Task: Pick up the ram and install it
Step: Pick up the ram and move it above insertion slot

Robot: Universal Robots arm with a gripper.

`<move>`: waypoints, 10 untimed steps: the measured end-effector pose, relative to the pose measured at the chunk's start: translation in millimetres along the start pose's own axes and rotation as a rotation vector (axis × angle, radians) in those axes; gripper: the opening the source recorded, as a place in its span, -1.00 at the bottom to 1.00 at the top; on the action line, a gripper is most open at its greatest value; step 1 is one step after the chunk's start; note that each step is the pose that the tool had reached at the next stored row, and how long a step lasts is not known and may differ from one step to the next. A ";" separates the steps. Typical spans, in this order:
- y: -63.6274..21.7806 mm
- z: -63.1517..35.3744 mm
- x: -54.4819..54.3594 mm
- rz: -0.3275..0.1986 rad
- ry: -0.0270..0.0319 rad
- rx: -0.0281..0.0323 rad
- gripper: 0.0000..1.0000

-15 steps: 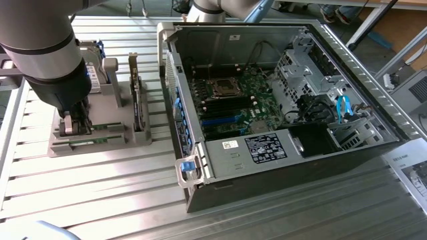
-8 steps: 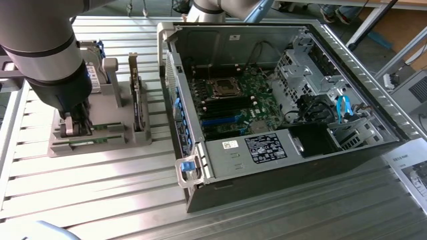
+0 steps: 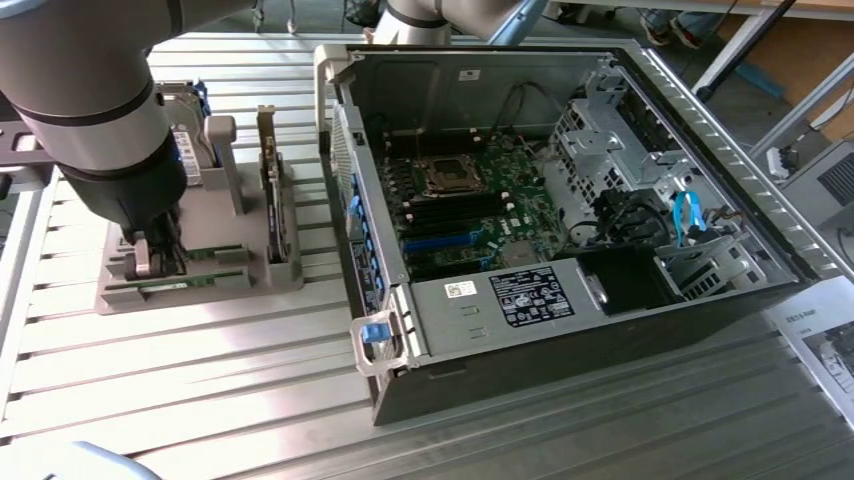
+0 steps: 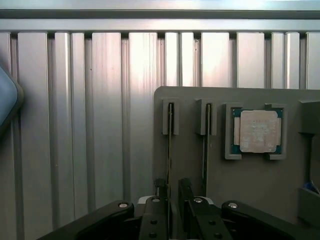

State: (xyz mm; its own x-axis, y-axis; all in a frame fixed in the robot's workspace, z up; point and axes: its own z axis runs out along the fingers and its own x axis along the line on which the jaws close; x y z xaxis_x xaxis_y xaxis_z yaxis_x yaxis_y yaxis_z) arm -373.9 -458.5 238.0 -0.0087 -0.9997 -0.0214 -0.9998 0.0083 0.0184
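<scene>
Two rams stand edge-on in slots of a grey holder: one ram and a second ram beside it. My gripper is low over the holder and open. Its two dark fingers straddle the near end of the first ram, one on each side, with a gap still showing. In the exterior view the gripper reaches down into the holder at that view's left. The open computer case lies to the right, its motherboard memory slots exposed.
A square silver processor chip sits in a pocket of the holder beside the rams. A taller expansion card stands upright in the holder. The ribbed aluminium table surrounds everything. A paper sheet lies at the exterior view's right.
</scene>
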 end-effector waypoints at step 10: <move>-0.1 9.6 0.2 0.000 0.0001 0.0002 -0.52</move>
State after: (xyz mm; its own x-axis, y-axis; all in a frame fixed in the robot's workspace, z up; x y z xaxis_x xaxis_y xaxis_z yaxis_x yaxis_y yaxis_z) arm -374.0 -458.5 228.4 -0.0087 -0.9997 -0.0213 -0.9998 0.0083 0.0182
